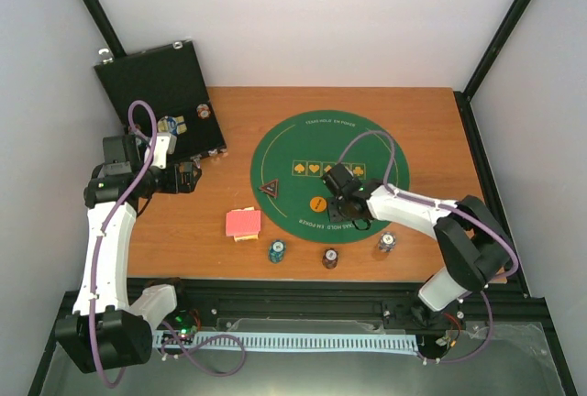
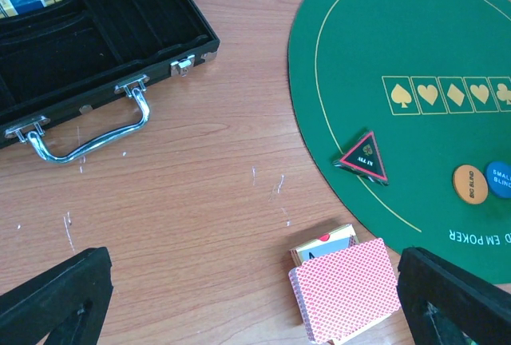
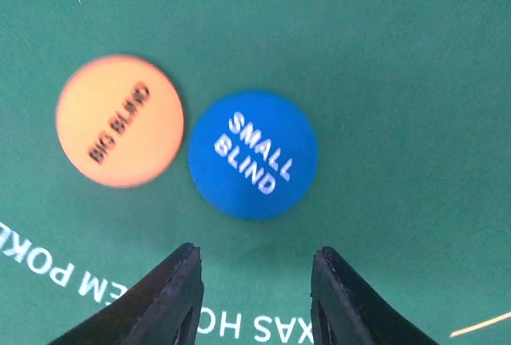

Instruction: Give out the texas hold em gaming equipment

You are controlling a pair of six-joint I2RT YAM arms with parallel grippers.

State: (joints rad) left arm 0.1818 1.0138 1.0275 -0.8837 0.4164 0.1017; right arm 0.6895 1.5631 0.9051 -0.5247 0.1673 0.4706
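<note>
1. Three poker chip stacks, in a row along the near edge of the counter (image 1: 413, 107): teal stack (image 1: 277, 251), brown stack (image 1: 330, 258), purple-white stack (image 1: 387, 243). All lie on bare wood, just off the mat.
2. Red-backed playing cards (image 2: 345, 289), one small pile left of the chips, resting on a yellow-edged box.
3. Right claw (image 3: 255, 297), low over the near part of the green felt mat (image 1: 367, 144). Jaws a little apart, nothing between them.
4. Blue "SMALL BLIND" button (image 3: 252, 154), round, on the mat just past the claw tips. The orange "BIG BLIND" button (image 3: 120, 120) lies just beside it.
5. Dark triangular "ALL IN" marker (image 2: 364, 155), on the mat's left edge.
6. Left claw (image 2: 255, 305), over wood left of the mat. Jaws wide, empty.
7. Black case (image 1: 147, 80), open at the far left corner, with a few chips inside.
</note>
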